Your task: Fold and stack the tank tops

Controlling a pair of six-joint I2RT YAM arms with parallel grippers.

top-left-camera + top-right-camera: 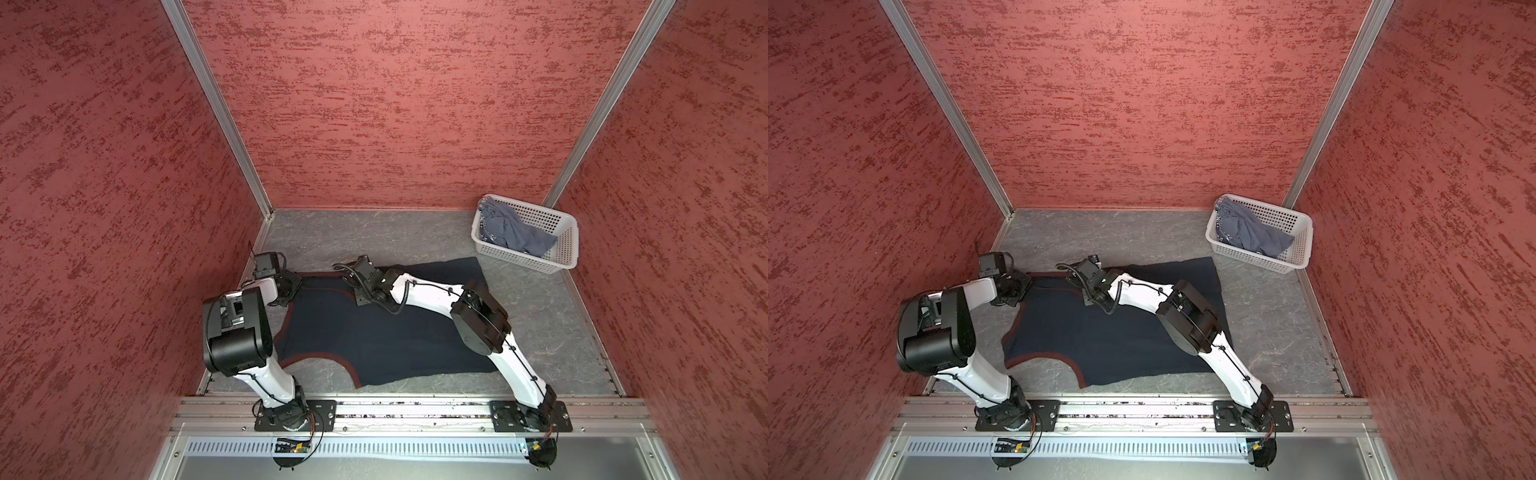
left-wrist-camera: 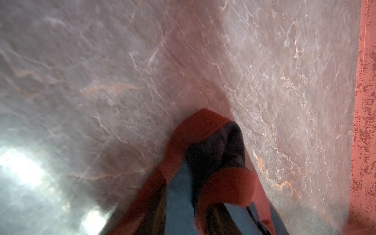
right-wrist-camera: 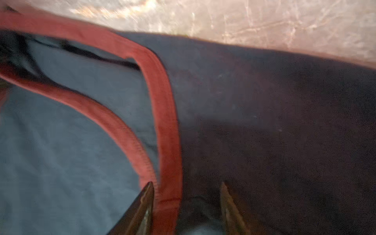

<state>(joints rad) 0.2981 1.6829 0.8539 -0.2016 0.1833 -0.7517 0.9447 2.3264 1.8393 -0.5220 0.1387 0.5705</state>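
The right gripper (image 3: 187, 193) stands partly open, its two tips parted astride the red trim (image 3: 166, 122) of the navy top (image 1: 374, 332), low over the cloth and perhaps touching it, though blur hides the contact; the left gripper (image 1: 289, 287) sits at the top's far left strap (image 2: 205, 154), which bunches over it in the wrist view, so I cannot tell whether its jaws grip; the top lies spread on the table (image 1: 540, 316), partly hidden under both arms; well apart, the grey top (image 1: 515, 232) lies crumpled in the basket (image 1: 567, 249) in the far right corner.
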